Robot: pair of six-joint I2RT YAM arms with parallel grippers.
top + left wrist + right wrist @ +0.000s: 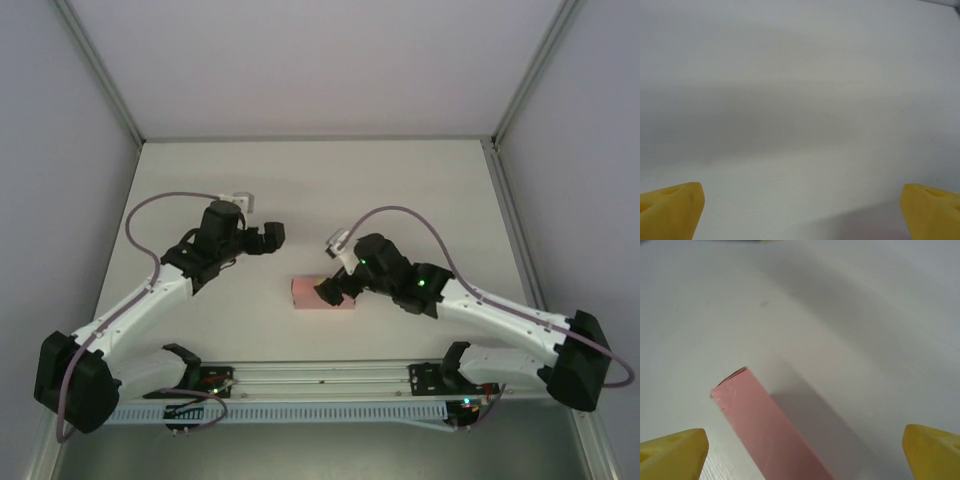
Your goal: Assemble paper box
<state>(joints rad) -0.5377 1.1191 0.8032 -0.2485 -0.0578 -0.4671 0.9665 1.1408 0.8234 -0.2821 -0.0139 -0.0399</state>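
Pink paper box (320, 296) just below the centre of the overhead frame, lying flat on the white counter (400, 190) as a closed, slim rectangular shape, long side across the frame. Right jaws high above the right end of the box, dark against the pink, with the right arm (500, 310) stretching back to the lower right corner.

From the right wrist camera: box (770, 435) running from mid-frame down to the bottom edge, slanted toward the lower right, casting a soft shadow on its right side. Thin dark line at its far end, possibly a flap not fully tucked in, though too blurred to be sure. Yellow fingertips (672, 452) in the two lower corners, so right jaws wide apart, with the box between them and clear of both tips as far as visible.

Left jaws in the overhead frame's middle left, well apart from the box, above bare counter. From the left wrist camera: yellow fingertips (670, 210) again in the two lower corners, jaws wide apart, plain counter (800, 100) between them and a faint grey shadow band across mid-frame.

Mauve cable (150, 215) looping over the left arm (150, 300).
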